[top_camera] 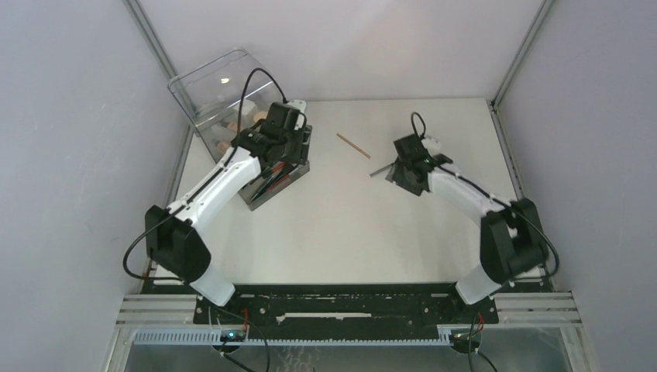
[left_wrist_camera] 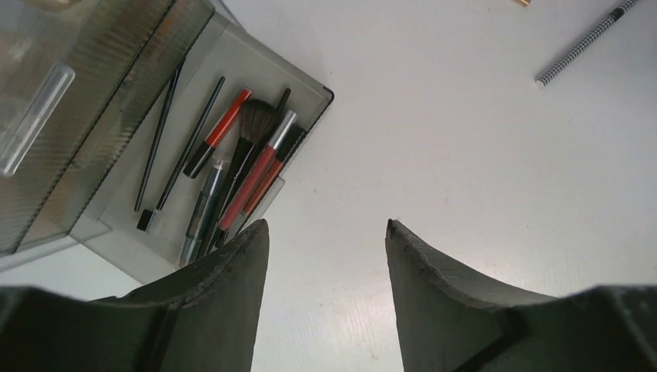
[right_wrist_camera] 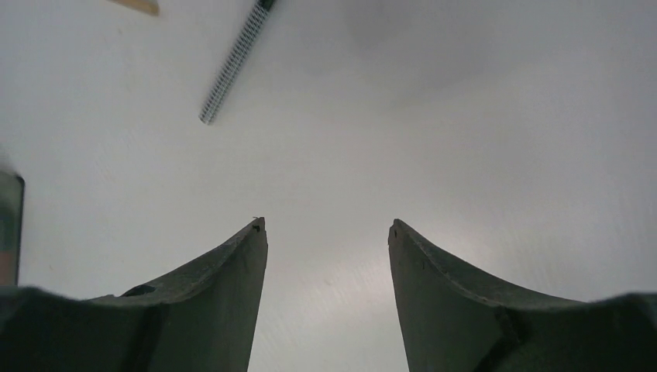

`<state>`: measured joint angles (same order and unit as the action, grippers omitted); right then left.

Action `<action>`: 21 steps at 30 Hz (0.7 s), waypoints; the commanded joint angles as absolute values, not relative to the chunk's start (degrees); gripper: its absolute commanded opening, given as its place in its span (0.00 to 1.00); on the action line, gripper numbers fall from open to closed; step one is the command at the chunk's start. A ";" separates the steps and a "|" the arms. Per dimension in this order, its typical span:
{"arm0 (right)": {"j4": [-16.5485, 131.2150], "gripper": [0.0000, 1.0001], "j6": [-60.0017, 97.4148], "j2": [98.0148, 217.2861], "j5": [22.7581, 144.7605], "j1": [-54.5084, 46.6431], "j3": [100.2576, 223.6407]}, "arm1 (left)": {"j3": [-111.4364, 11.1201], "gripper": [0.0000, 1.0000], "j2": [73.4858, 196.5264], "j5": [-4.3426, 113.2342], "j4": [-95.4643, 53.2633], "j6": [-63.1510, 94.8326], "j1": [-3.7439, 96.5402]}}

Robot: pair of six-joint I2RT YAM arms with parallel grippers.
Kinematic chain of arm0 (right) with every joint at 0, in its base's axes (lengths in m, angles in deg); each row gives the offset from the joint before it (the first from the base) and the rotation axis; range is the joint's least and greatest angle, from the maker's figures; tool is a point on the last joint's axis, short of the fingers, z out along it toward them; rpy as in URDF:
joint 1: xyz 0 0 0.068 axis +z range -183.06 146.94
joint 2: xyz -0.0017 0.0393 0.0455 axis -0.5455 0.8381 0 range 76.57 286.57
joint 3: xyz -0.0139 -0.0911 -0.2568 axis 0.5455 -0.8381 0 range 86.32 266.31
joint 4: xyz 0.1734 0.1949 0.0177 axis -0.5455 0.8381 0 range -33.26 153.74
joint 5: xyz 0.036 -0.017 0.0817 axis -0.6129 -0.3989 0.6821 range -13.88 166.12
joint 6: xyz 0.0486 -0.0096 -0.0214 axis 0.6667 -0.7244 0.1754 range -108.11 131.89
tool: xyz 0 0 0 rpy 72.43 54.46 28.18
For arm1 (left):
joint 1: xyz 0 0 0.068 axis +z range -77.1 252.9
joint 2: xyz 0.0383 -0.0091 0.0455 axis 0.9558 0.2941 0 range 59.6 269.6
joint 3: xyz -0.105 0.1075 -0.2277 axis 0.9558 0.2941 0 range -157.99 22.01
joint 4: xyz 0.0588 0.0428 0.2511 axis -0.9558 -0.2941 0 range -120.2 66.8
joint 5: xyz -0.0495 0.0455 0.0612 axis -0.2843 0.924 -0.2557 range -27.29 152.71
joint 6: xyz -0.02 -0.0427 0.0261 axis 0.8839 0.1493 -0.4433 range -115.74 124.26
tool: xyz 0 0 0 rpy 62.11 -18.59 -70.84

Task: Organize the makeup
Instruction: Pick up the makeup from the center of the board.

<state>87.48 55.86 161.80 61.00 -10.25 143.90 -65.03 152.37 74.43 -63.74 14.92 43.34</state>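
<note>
The left hand (left_wrist_camera: pixel 325 225) hangs released above the far end of a shallow tray (left_wrist_camera: pixel 236 58). Its two fingers are spread and only bare worktop (left_wrist_camera: pixel 465 194) shows between them. The tray juts out from the bottom of a big clear box (top_camera: pixel 213 89), which stands behind it in the far left corner of the worktop, and most of the makeup in view lies lengthwise inside the tray. Two thin black brushes (left_wrist_camera: pixel 159 139) lie along the side next to the box. Beside them is a red lip tube with a black cap (left_wrist_camera: pixel 221 132), then a fluffy dark brush (left_wrist_camera: pixel 254 120). A red gloss tube with a silver collar (left_wrist_camera: pixel 259 174) lies toward the tray's open side. Some tan, rounded pieces can be made out through the wall of the box behind the tray, too blurred to name. To the right of the tray, out on the open worktop, lies a thin tan stick (top_camera: pixel 352 145). Farther right is a checked pencil (right_wrist_camera: pixel 232 66). The right hand (right_wrist_camera: pixel 327 223) hovers just beyond that pencil, well apart from the tray, its fingers likewise spread and grasping nothing.
</note>
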 commanded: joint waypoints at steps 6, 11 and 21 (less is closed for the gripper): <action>97.12 0.68 61.11 180.31 60.95 -11.71 163.81 | -56.10 0.65 143.28 74.75 -60.93 18.22 43.96; 99.49 0.68 63.41 187.07 60.90 -12.92 170.12 | -54.23 0.67 142.40 73.86 -60.43 18.93 44.07; 101.17 0.67 67.34 196.09 62.64 -13.81 179.71 | -53.31 0.67 142.09 71.99 -59.56 19.63 44.03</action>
<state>99.48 63.90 194.02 62.27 -13.42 175.37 -54.13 144.68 73.89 -61.97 18.04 43.80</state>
